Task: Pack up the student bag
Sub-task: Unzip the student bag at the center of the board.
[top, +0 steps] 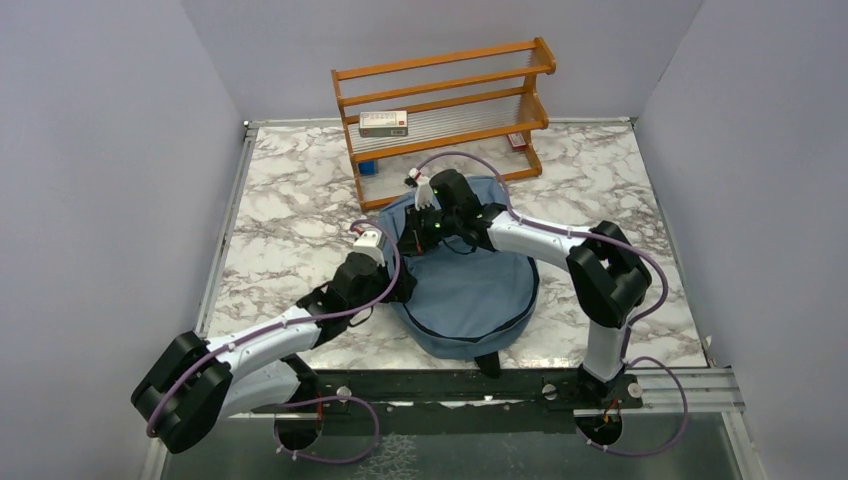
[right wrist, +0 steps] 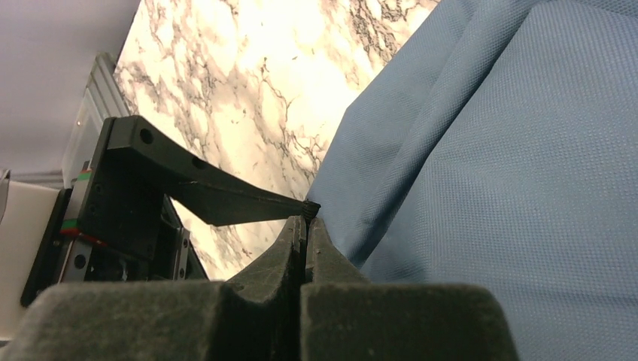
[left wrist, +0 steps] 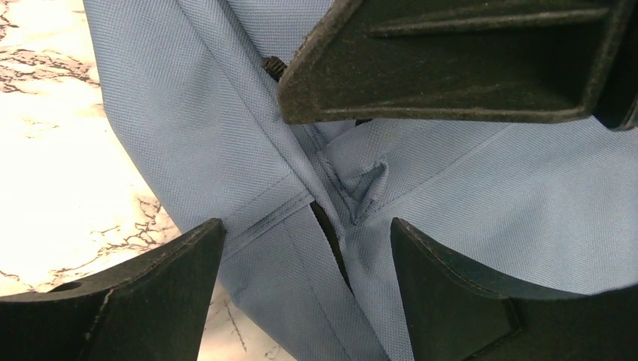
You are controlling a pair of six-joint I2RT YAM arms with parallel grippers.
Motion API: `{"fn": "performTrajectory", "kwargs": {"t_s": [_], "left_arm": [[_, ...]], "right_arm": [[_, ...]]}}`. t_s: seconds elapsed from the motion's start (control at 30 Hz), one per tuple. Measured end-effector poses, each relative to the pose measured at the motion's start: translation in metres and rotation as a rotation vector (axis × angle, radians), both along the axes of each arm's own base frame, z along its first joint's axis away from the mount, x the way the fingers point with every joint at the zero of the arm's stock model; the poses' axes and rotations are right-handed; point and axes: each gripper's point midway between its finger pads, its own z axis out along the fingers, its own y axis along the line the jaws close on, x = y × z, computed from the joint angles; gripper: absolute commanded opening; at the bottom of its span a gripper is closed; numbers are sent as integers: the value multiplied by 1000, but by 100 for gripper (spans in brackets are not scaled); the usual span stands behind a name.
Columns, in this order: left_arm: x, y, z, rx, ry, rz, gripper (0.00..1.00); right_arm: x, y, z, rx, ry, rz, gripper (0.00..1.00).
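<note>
The student bag (top: 470,295), dusty blue, lies flat on the marble table (top: 290,210) between the arms. My right gripper (top: 428,238) is at the bag's upper left edge. In the right wrist view its jaws (right wrist: 307,226) are shut on a small black zipper pull (right wrist: 311,207). My left gripper (top: 403,283) is open at the bag's left edge; in the left wrist view it (left wrist: 305,256) straddles the blue fabric (left wrist: 226,135) where a dark slit (left wrist: 331,241) shows along a seam. The right gripper's fingers (left wrist: 451,68) hang just above.
A wooden rack (top: 445,110) stands at the back of the table with a white box (top: 384,123) on a shelf, a small blue item (top: 369,167) and a red item (top: 516,141) low down. Grey walls close in on three sides.
</note>
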Motion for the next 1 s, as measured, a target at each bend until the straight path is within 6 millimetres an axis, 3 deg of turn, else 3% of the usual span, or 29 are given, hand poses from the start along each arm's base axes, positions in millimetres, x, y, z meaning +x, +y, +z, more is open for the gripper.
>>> {"fn": "performTrajectory", "kwargs": {"t_s": [0.2, 0.27, 0.43, 0.57, 0.8, 0.9, 1.0], "left_arm": [[-2, 2, 0, -6, -7, 1, 86], [-2, 2, 1, -8, -9, 1, 88], [-2, 3, 4, -13, -15, 3, 91], [-2, 4, 11, -25, -32, 7, 92], [7, 1, 40, -40, -71, 26, 94], [16, -2, 60, -46, -106, 25, 95], [26, -4, 77, -39, -133, 28, 96]], "right_arm": [[3, 2, 0, 7, 7, -19, 3], [4, 2, 1, 8, 3, -22, 9], [14, 0, 11, -5, -56, -54, 36], [22, -10, 41, -12, -157, -103, 45], [38, -60, 121, -41, -368, -323, 58], [37, -92, 133, -77, -402, -444, 61], [28, -122, 125, -135, -383, -539, 63]]}}
